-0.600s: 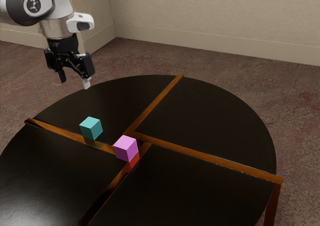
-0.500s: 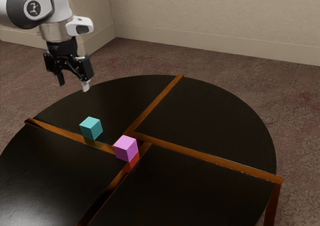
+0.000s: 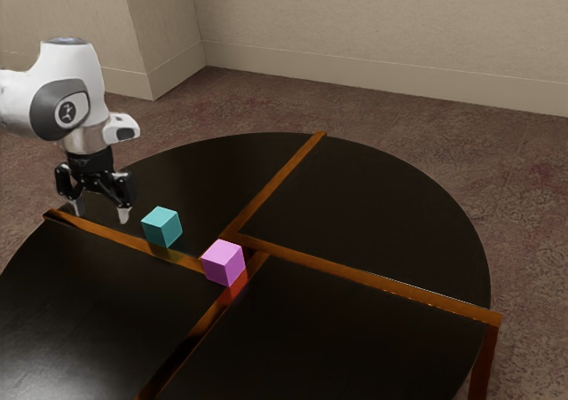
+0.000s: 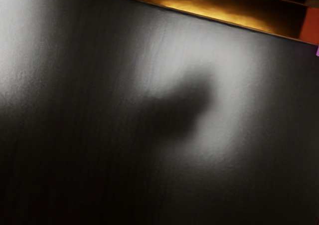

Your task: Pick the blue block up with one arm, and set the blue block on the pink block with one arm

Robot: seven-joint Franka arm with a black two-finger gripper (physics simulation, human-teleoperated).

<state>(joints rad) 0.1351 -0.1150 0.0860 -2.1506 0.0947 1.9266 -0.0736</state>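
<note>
Now lower, gripper [image 3: 100, 212] beside blue block [image 3: 161, 226]

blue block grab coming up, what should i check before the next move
1. Open, empty gripper: ok.
2. Alignment over the blue block: not ok, the gripper hangs to the exterior view's left of it.
3. Gap between blue block and pink block: ok, they stand apart.
4. Top of the pink block bare: ok.
5. Height of the gripper over the table: cannot tell.
</note>
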